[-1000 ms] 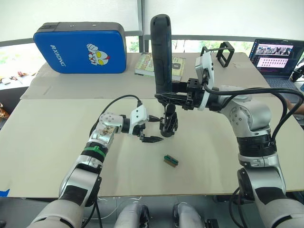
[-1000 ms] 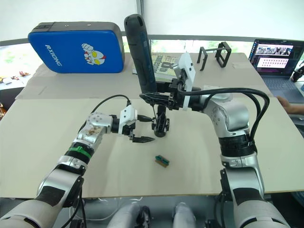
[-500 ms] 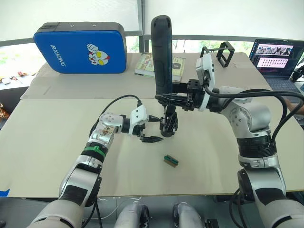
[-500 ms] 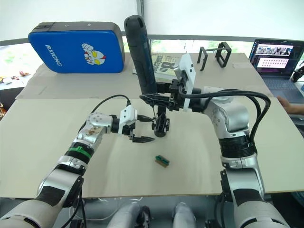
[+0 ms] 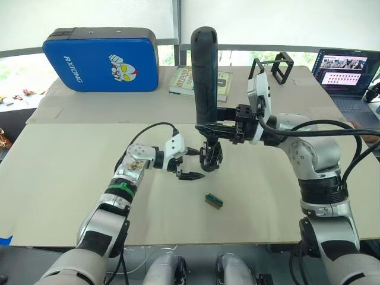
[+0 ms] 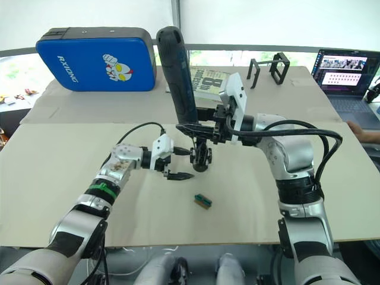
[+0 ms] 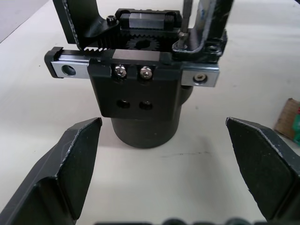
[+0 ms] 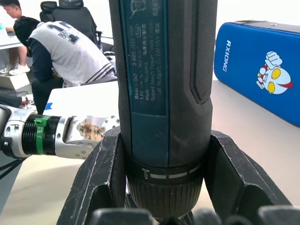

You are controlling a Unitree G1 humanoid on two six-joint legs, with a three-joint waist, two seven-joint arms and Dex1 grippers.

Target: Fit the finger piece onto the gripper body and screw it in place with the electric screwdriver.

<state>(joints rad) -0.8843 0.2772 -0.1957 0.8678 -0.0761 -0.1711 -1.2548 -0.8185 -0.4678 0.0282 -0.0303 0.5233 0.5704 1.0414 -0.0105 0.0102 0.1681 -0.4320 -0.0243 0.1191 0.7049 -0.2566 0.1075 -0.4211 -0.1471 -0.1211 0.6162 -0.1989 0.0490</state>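
Right gripper [image 5: 209,124] clamps the electric screwdriver [image 5: 204,71], a thick black pen-shaped cylinder, fingers pressed on both sides of its lower barrel; tool upright, rounded end up, thin metal bit pointing down onto the gripper body [image 5: 211,155]. The gripper body, a small black mechanical assembly on a round cylindrical base, stands on the beige table [image 5: 53,172], directly under the bit. In the left wrist view the bit comes down at the inner foot of the assembly's right black upright bracket. Left gripper [image 5: 190,165] sits just beside the gripper body, fingers [image 7: 77,157] spread wide, flanking the base without touching it. A small green-and-brown block [image 5: 214,201] lies on the table near the gripper body, robot side. Finger piece: cannot tell it apart.
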